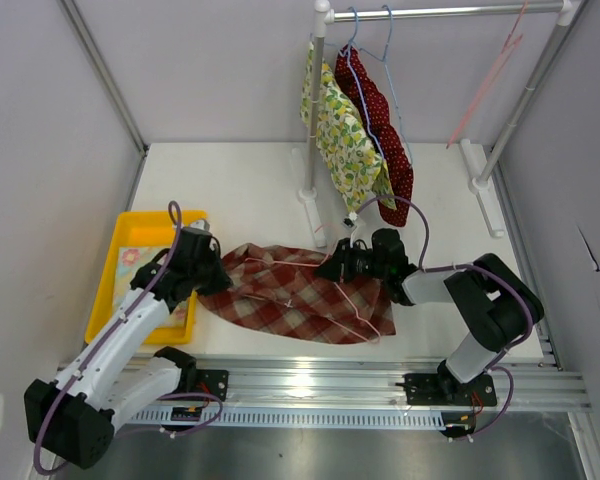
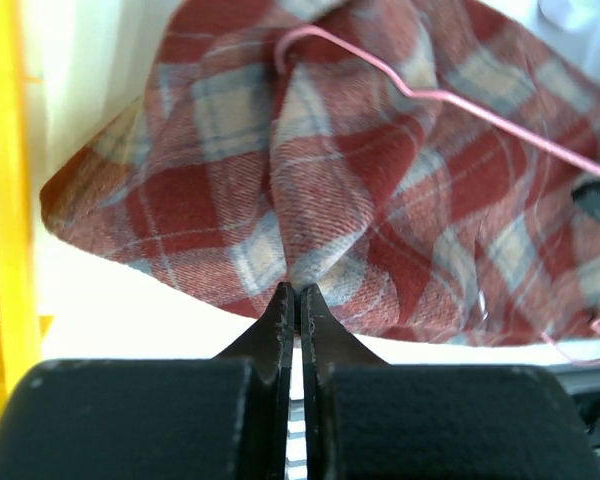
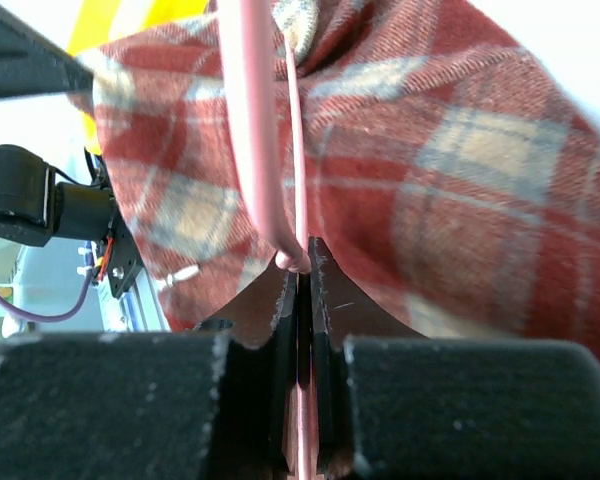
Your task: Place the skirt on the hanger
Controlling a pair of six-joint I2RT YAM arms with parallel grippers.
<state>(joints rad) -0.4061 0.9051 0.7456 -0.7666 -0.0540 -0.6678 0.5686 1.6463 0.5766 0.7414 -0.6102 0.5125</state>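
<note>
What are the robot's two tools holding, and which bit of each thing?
The left tool pinches the plaid skirt at its near edge. The right tool grips the pink hanger by its thin wire.

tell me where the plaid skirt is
In the top view the plaid skirt lies mid-table, right of the yellow tray, under the pink hanger.

Left arm point(image 1: 130, 325) stretches to the left edge of the red plaid cloth skirt point(image 1: 280, 300), left gripper point(image 2: 296, 297) pinched on a fold there; right arm point(image 1: 490, 300) bends back to the skirt's right side, right gripper point(image 3: 302, 265) clamped on the pink wire hanger point(image 3: 252, 120)
</note>
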